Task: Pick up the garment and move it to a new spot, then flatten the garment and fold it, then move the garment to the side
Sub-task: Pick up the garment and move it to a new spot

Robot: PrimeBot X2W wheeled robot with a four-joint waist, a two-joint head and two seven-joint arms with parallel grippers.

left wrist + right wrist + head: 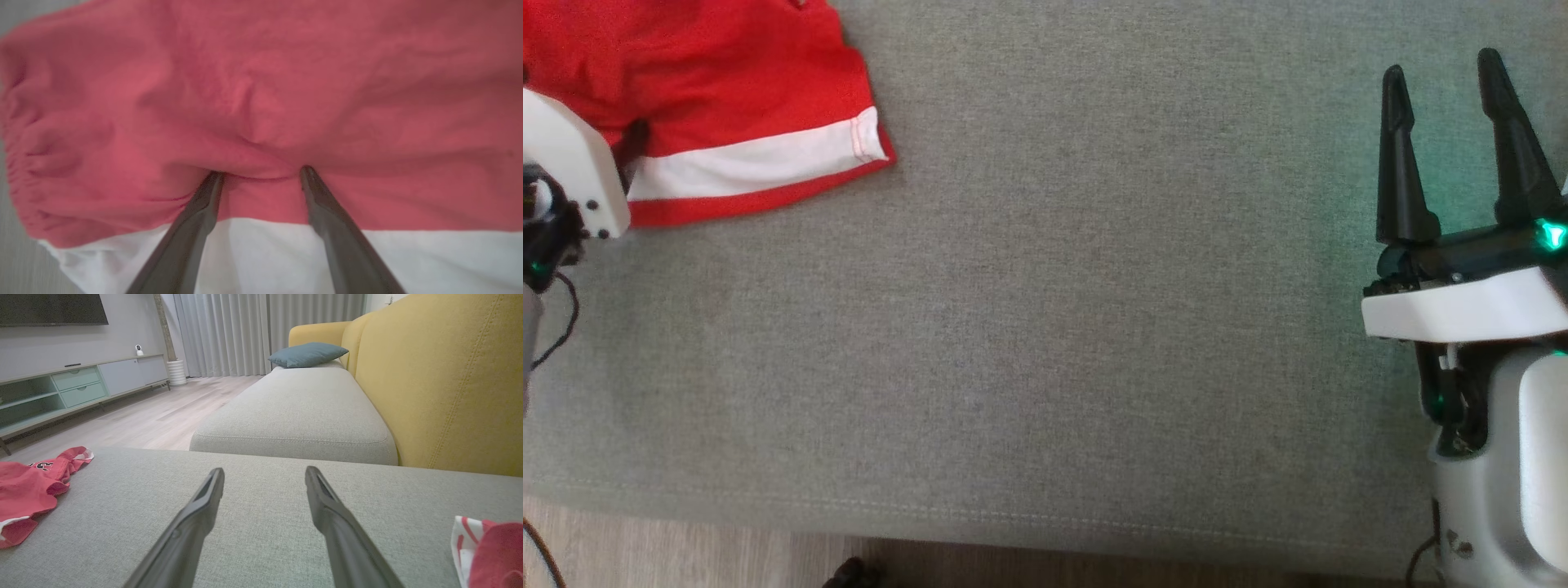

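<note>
— Trouble ahead?
— Yes. Your left tool [261, 172] stands wide open, holding nothing, tips at a fold in the shorts [727, 82], far left on the cushion [1054, 327]. Close there and you may pinch only one layer, so they bunch.
— And the right arm?
— Right tool [1443, 65] hangs open and empty over bare cushion, well apart from them.

The garment [727, 90] is red with a broad white band near its hem, on a plain grey woven cushion [1094, 327]. Beyond the cushion the sofa back [441, 375] is mustard yellow and the pillow [306, 354] teal. The right claw [1441, 64] has black fingers.
</note>
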